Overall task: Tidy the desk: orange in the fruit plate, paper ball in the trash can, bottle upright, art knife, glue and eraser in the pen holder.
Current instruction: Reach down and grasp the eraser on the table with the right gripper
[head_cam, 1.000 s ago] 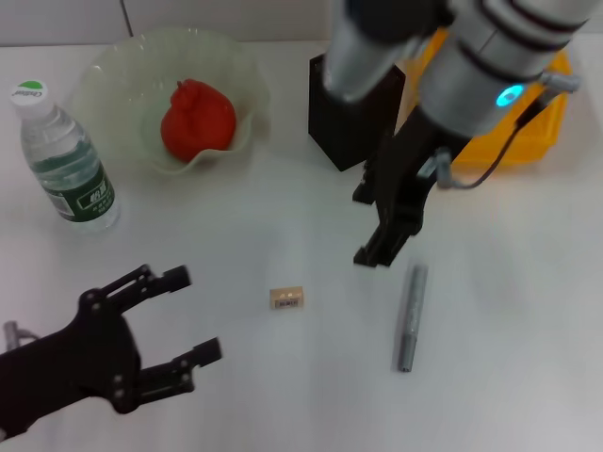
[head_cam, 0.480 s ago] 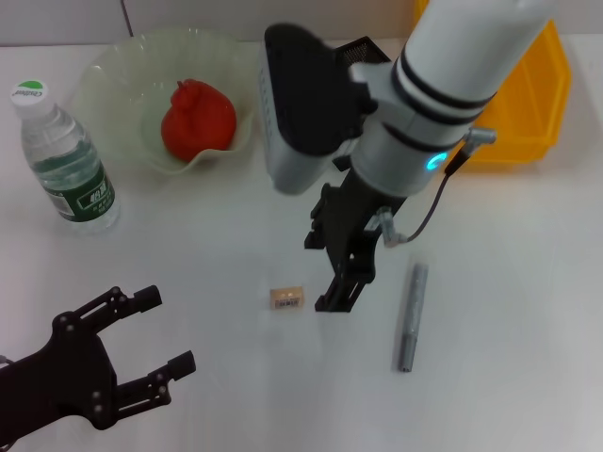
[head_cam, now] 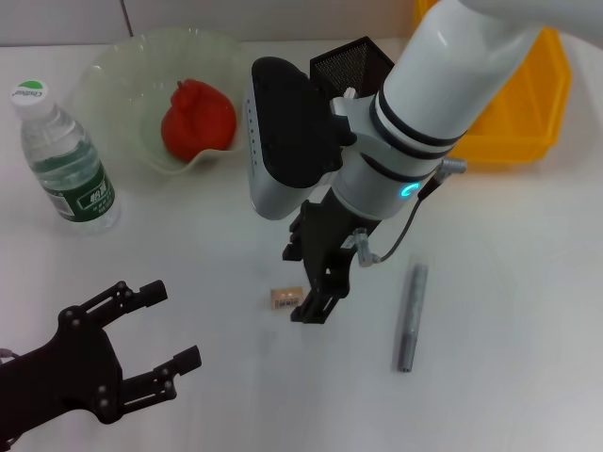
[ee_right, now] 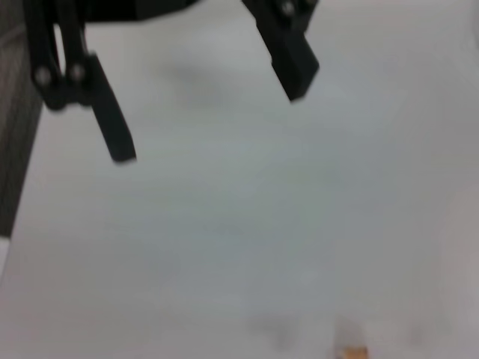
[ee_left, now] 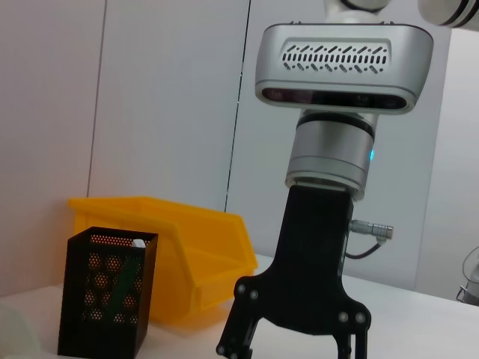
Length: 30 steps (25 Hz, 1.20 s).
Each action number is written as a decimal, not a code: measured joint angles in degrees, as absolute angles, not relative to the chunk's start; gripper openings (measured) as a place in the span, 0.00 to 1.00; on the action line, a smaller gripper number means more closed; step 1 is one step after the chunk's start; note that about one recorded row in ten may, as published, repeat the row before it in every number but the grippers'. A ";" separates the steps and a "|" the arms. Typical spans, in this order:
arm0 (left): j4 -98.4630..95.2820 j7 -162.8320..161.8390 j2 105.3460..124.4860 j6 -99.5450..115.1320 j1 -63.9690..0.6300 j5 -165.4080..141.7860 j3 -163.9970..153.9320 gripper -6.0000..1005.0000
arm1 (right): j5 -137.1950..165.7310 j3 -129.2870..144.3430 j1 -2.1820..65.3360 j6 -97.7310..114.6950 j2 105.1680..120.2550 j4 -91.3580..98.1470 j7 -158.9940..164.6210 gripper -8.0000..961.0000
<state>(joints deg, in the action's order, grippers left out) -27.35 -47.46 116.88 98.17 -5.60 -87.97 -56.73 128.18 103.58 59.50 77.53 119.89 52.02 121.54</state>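
Right hand [head_cam: 314, 282], fingers spread wide, hangs beside the eraser [head_cam: 286, 298] — centre over it (left hand [head_cam: 141, 344] idle, also spread).

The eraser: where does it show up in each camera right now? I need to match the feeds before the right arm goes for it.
Head view: the eraser lies on the table, right beside the right gripper.
Left wrist view: not in it.
Right wrist view: a sliver of the eraser at the picture's edge.
Shared landmark: the right gripper's black fingers, seen in all three views.
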 joint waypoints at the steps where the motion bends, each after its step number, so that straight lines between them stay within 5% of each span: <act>1: -27.38 -47.46 116.88 98.16 -5.61 -87.98 -56.73 0.84 | 127.40 103.68 59.46 76.95 119.89 51.37 121.13 0.81; 9: -27.42 -47.46 116.92 98.16 -5.79 -87.98 -56.87 0.84 | 126.77 105.65 59.90 74.18 119.88 48.36 120.87 0.81; 20: -27.37 -47.46 117.15 98.04 -6.38 -88.40 -57.07 0.84 | 125.44 107.76 59.55 72.26 119.88 47.53 121.21 0.56; 30: -27.14 -47.42 117.26 97.52 -6.80 -88.51 -57.22 0.84 | 123.82 111.34 59.38 69.46 119.88 46.73 121.53 0.45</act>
<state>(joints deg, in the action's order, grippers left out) -27.14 -47.42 117.26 97.52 -6.80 -88.51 -57.22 123.82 111.34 59.38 69.46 119.88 46.73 121.53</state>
